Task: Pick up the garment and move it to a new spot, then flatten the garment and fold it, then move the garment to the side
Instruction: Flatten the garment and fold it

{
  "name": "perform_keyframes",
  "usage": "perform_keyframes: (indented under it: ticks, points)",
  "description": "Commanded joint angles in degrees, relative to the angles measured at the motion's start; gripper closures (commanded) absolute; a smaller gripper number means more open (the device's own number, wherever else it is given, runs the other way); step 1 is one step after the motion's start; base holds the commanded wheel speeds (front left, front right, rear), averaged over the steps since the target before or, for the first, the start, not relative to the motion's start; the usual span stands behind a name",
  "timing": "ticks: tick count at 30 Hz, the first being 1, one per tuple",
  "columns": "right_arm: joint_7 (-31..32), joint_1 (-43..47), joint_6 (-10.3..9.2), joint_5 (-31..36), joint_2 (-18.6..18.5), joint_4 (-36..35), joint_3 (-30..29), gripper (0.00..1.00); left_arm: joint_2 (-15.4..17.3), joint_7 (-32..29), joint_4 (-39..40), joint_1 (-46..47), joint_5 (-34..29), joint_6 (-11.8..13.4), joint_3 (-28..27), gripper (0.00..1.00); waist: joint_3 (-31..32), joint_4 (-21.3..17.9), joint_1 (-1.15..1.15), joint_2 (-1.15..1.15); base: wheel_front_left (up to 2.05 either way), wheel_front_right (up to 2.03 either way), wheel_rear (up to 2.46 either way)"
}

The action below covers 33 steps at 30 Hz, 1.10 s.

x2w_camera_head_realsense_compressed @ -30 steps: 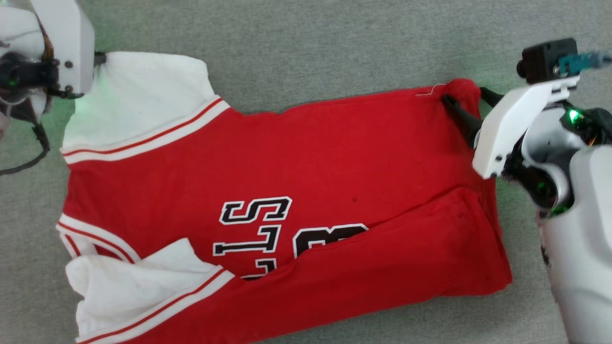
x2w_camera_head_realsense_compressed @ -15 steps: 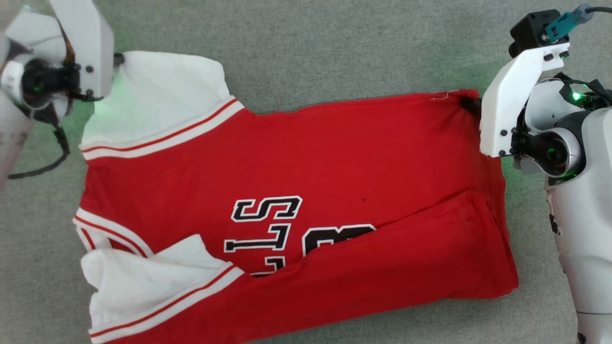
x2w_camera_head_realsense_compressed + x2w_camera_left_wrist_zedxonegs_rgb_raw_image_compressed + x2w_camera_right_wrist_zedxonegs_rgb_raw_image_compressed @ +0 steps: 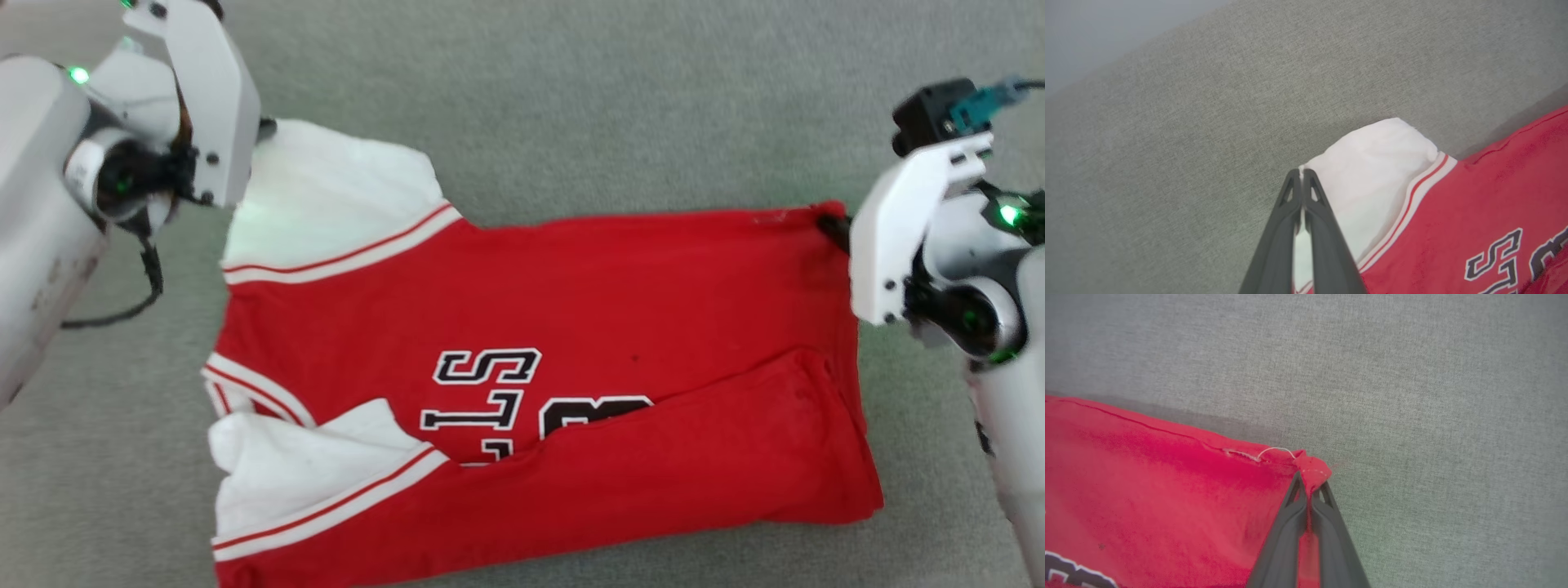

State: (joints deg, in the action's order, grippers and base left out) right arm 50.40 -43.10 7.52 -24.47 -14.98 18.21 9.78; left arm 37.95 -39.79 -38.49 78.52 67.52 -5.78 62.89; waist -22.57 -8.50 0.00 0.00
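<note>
Head view: the jersey [image 3: 571, 327] lies on grey fabric [image 3: 571, 98], its near edge folded over. Left wrist view: the left gripper [image 3: 1301, 173] clamps the far white sleeve [image 3: 1372, 163]. Right wrist view: the right gripper [image 3: 1309, 486] pinches the far hem corner [image 3: 1313, 468], probably to fold that edge nearward.

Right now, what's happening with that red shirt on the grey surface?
The robot has the garment pinched at two points. Its left gripper is shut on the edge of a white sleeve, and its right gripper is shut on a red hem corner. It lies mostly spread on the grey surface, with its near side folded over part of the lettering.
</note>
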Motion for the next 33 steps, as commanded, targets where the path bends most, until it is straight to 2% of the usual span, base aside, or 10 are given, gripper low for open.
perform_keyframes:
  ticks: [1, 4, 7, 16, 21, 26, 32, 33]
  points:
    - [-0.26, 1.14, -0.07, -0.44, -0.66, -0.51, 0.24, 1.00, 0.47, -0.08, 0.78, -1.07, -0.27, 0.29, 0.21, 1.00, 3.53, 2.38, 0.00, 0.00, 0.00, 0.00, 0.00]
    - [0.11, 3.78, -0.07, -2.09, -2.94, -3.10, 0.77, 1.00, 2.43, -0.88, 5.63, -2.33, -0.56, 1.53, 0.70, 1.00, 5.63, 3.39, 0.00, 0.00, 0.00, 0.00, 0.00]
    - [1.04, 6.86, -0.07, -3.32, -5.23, -6.24, 1.00, 1.00, 5.22, -1.70, 12.29, -4.41, 0.18, 3.96, 0.73, 1.00, 7.42, 4.20, 0.00, 0.00, 0.00, 0.00, 0.00]
    - [6.88, 18.31, -0.07, -6.16, -10.01, -17.10, -0.11, 1.00, 16.27, -4.45, 37.62, -13.66, 1.95, 15.33, 2.12, 1.00, 10.55, 5.81, 0.00, 0.00, 0.00, 0.00, 0.00]
    - [10.03, 24.86, -0.07, -6.40, -10.47, -21.05, -2.03, 1.00, 19.85, -4.09, 47.51, -20.03, 3.44, 20.39, 3.94, 1.00, 10.82, 6.31, 0.00, 0.00, 0.00, 0.00, 0.00]
    - [10.99, 29.02, -0.07, -6.07, -9.22, -20.67, -2.87, 1.00, 19.22, -2.82, 48.01, -25.38, 5.68, 21.99, 5.79, 1.00, 11.07, 6.66, 0.00, 0.00, 0.00, 0.00, 0.00]
    - [9.68, 28.11, -0.07, -6.21, -8.03, -16.78, -1.28, 1.00, 14.72, -1.92, 40.23, -29.13, 8.21, 19.87, 6.95, 1.00, 11.69, 6.66, 0.00, 0.00, 0.00, 0.00, 0.00]
    - [9.14, 27.80, -0.07, -6.27, -7.80, -16.08, -1.07, 0.89, 13.81, -1.34, 38.81, -29.29, 8.43, 19.27, 6.86, 1.00, 11.88, 6.69, 0.00, 0.00, 0.00, 0.00, 0.00]
